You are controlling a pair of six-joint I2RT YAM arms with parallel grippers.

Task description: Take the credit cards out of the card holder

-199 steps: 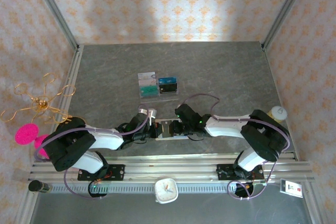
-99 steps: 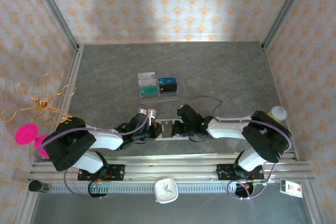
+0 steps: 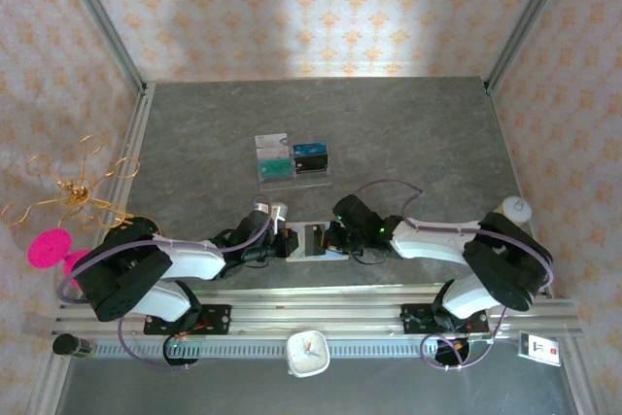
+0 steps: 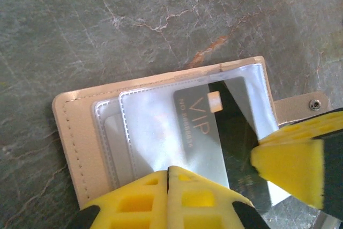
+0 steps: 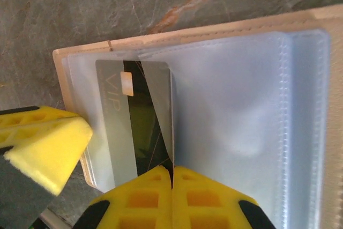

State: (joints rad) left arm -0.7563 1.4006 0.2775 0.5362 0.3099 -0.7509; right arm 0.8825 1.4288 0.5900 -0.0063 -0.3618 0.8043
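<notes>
Top external: few cards (image 3: 309,153) already out in the tray (image 3: 313,179) beyond the tools, grey card (image 5: 115,116) still sleeved in the wallet (image 3: 313,240) between them, right tool (image 5: 172,171) pinched shut on its corner, left tool (image 4: 168,170) closed at the wallet's edge.

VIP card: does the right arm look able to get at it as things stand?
Probably yes: the right gripper looks shut on the VIP card's near corner, in the open card holder. The left gripper sits beside it, not across the card.
</notes>
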